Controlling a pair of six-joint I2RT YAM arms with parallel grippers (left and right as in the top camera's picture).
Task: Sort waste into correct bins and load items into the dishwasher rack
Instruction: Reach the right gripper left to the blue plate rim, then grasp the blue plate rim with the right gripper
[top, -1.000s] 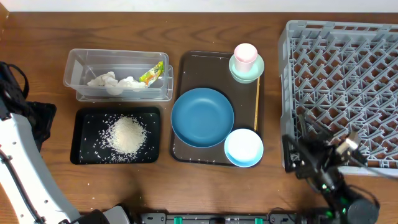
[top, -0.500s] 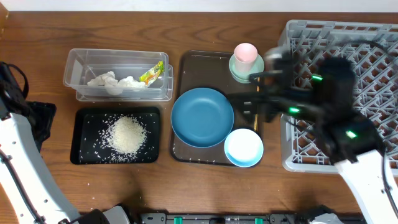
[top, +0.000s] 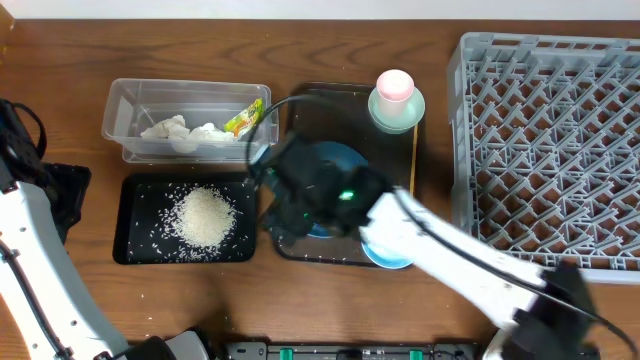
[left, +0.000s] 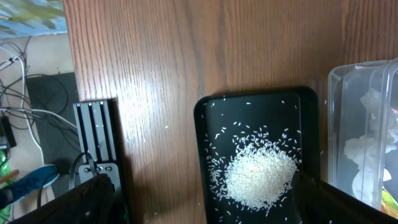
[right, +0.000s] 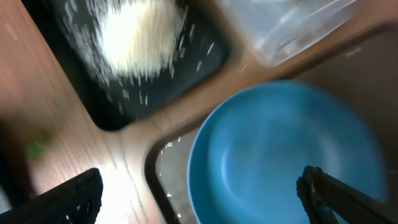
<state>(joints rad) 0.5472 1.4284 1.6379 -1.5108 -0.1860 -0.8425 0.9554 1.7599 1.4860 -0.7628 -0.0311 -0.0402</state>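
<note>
right gripper (right: 199, 186): jaws wide, nothing between them, hanging over the 9 o'clock rim of the dark blue bowl (right: 286, 155). wrist view is blurred, so i can't tell height above the bowl.
the bowl sits mid brown tray (top: 330, 92), centre of the surface (top: 300, 300), partly hidden overhead by the right arm (top: 450, 265).
light blue bowl (top: 392, 260) is at the tray's 5 o'clock corner, mostly under that arm.
mint dish (top: 410, 112) is at the tray's 1 o'clock corner with the pink cup (top: 394, 86) upright on it.
wooden stick (top: 413, 160) lies along the tray's 3 o'clock edge.
rack (top: 545, 150) is at 3 o'clock on the surface, just beside the tray.
clear tub (top: 125, 110) at 10 o'clock holds the tissue wads (top: 175, 130) and the wrapper (top: 243, 118), which leans in its 3 o'clock end.
black tray (top: 135, 235) at 8 o'clock, directly at the tub's 6 o'clock. rice (top: 205, 217) is piled in its middle with loose grains scattered round.
left gripper (left: 202, 186): jaws wide, empty, above the black tray's outer end. tub shows at 3 o'clock in that view.
</note>
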